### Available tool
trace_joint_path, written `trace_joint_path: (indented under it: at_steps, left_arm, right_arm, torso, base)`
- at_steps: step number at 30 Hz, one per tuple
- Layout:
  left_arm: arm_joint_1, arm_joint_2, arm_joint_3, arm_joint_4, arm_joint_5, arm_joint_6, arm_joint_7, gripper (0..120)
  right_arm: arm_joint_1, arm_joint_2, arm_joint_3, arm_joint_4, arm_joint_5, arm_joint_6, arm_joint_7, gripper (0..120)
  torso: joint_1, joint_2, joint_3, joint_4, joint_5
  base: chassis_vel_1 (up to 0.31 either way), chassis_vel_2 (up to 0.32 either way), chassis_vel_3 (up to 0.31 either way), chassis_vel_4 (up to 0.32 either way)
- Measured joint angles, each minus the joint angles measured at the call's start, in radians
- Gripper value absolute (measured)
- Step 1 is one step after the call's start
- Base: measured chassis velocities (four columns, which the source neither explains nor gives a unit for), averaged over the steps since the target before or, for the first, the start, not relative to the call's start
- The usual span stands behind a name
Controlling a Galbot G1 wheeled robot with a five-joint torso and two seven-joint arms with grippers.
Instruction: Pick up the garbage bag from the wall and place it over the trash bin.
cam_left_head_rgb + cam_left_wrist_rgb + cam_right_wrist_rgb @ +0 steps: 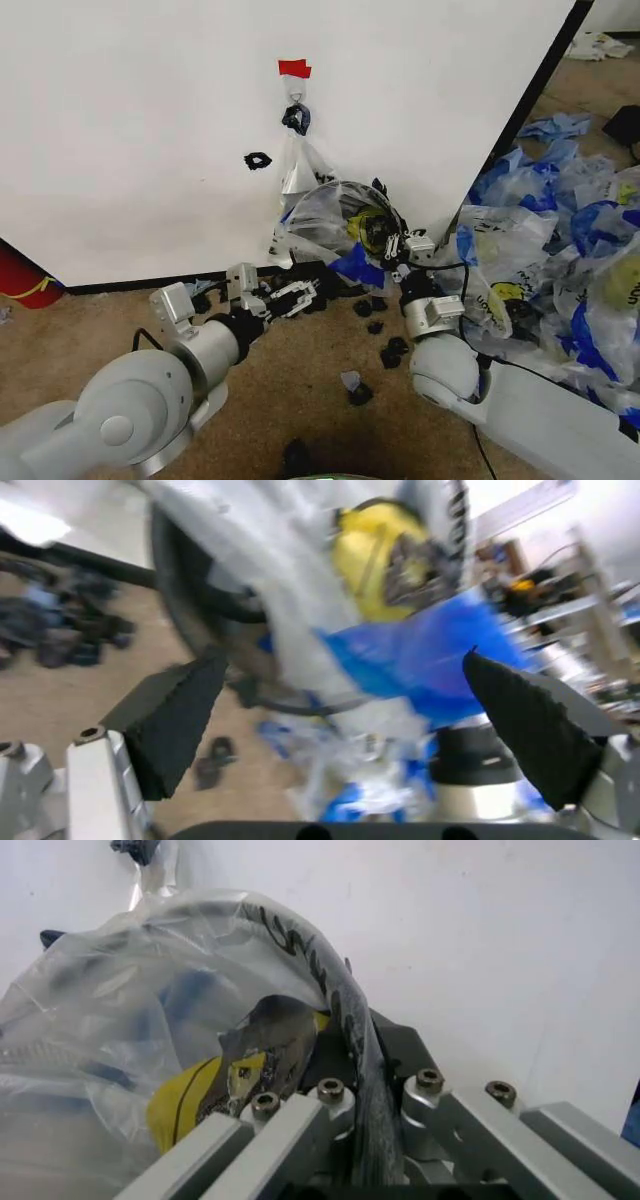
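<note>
The garbage bag was spread over the top of the trash bin, which the right end effector held up off the floor against the wall. The bag's yellow smiley face and a blue handle showed at the front of the bin. The bin looked tipped, with its open top facing the robot. The right end effector was at the bin's rim, on the right side. In the right wrist view its fingers were pinched together on the black rim, with the clear plastic of the bag caught there too. The left end effector was well above the floor, just in front of the bin and near the blue handle. Its two black fingers were wide apart with nothing between them, and the bag hung just past them. On the wall above the bin there was a strip of red tape and a hook. The same garbage bag still hung from the hook by a dark handle. Small black scraps lay on the brown carpet between the two arms. A big pile of blue and white bags lay to the right of the wall's black edge.
</note>
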Motion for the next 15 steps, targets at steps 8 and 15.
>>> trace_joint_path:
  at_steps: [8, 15]
  left_arm:
    - [-0.004, -0.056, -0.01, 0.003, -0.081, -0.04, 0.039, 94]
    - [-0.001, -0.099, 0.0, 0.004, -0.084, -0.046, 0.041, 94]
  right_arm:
    - [0.001, 0.012, -0.025, -0.011, 0.0, -0.007, -0.001, 0]
    - [0.05, 0.017, -0.092, -0.006, 0.015, -0.007, 0.001, 0]
  torso:
    - [0.001, 0.0, 0.001, 0.0008, 0.0009]
    - [0.0, 0.0, 0.0, -0.0005, -0.0004]
  base:
    - [0.0, 0.0, 0.0, 0.0]
    - [0.0, 0.0, 0.0, 0.0]
